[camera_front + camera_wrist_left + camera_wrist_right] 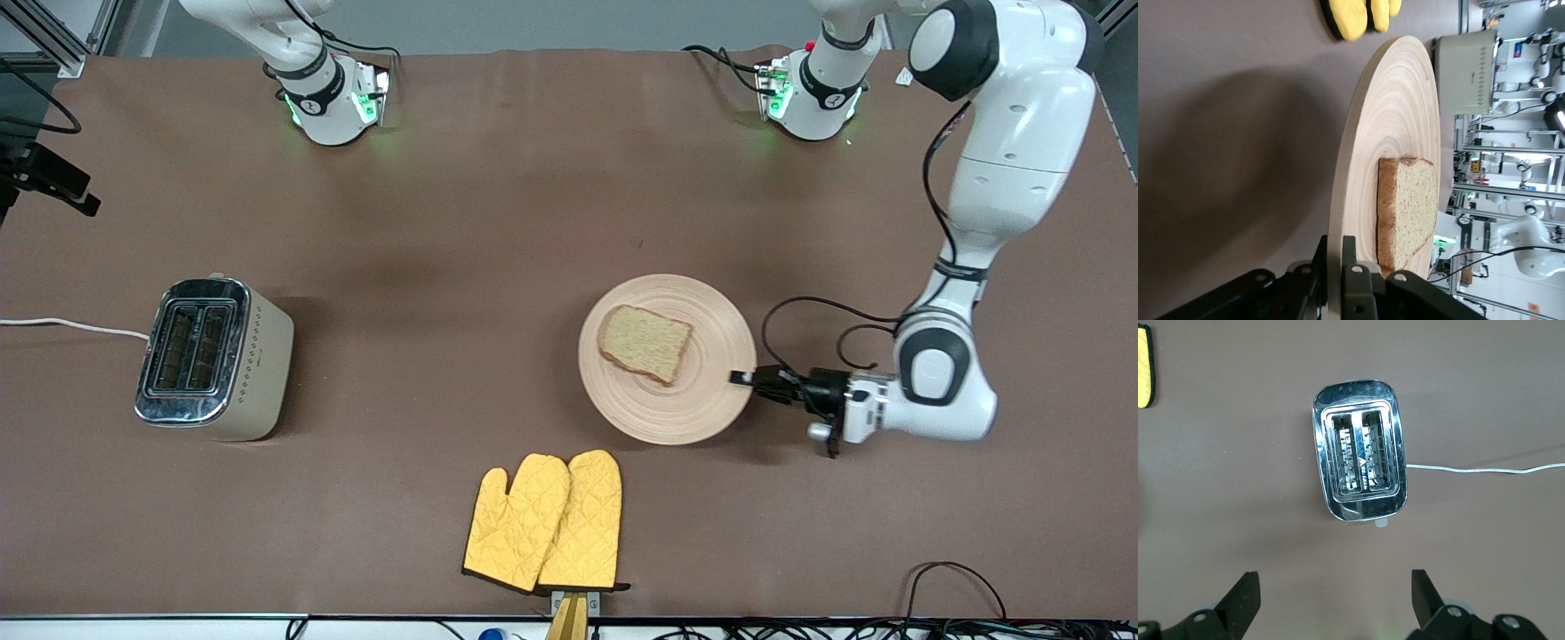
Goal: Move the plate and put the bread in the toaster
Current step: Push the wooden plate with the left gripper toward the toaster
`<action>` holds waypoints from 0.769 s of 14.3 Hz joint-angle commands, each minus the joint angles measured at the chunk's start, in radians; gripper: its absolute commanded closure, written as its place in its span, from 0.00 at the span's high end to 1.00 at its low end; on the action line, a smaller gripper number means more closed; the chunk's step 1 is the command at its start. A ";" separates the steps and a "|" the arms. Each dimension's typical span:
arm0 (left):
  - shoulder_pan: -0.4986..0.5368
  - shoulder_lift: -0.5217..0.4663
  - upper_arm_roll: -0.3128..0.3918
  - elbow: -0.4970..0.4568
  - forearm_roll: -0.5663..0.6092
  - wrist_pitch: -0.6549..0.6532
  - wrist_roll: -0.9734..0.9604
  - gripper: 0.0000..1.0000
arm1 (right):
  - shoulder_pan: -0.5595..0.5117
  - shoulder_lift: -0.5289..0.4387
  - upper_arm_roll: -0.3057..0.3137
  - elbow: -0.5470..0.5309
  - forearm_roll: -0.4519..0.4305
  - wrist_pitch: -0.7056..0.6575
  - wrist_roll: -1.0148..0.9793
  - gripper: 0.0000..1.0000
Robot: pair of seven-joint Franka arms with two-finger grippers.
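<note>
The pale wooden plate (702, 409) is held up over the table's middle with the bread slice (645, 342) on it. My left gripper (745, 378) is shut on the plate's rim at the side toward the left arm's end. In the left wrist view its fingers (1350, 260) pinch the plate (1398, 120) edge, with the bread (1408, 207) just past them. The toaster (213, 356) stands toward the right arm's end, slots up. My right gripper (1336, 587) is open and empty, high over the table beside the toaster (1360, 459); its fingers show at the far left edge of the front view.
A pair of yellow oven mitts (547, 520) lies nearer the front camera than the plate, by the table's edge. The toaster's white cord (71, 324) runs off toward the right arm's end of the table.
</note>
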 commanded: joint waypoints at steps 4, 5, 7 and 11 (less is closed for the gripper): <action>0.005 -0.043 -0.219 -0.228 -0.020 0.398 -0.001 0.00 | -0.018 -0.009 0.009 -0.005 0.012 -0.006 -0.015 1.00; -0.004 -0.040 -0.241 -0.240 -0.049 0.440 0.001 0.00 | -0.018 -0.009 0.009 -0.005 0.012 -0.006 -0.017 1.00; -0.042 -0.032 -0.249 -0.246 -0.116 0.488 0.002 0.03 | -0.018 -0.009 0.009 -0.005 0.012 -0.006 -0.018 1.00; -0.070 -0.038 -0.249 -0.234 -0.161 0.545 -0.010 0.98 | -0.018 -0.007 0.009 -0.005 0.012 -0.009 -0.031 1.00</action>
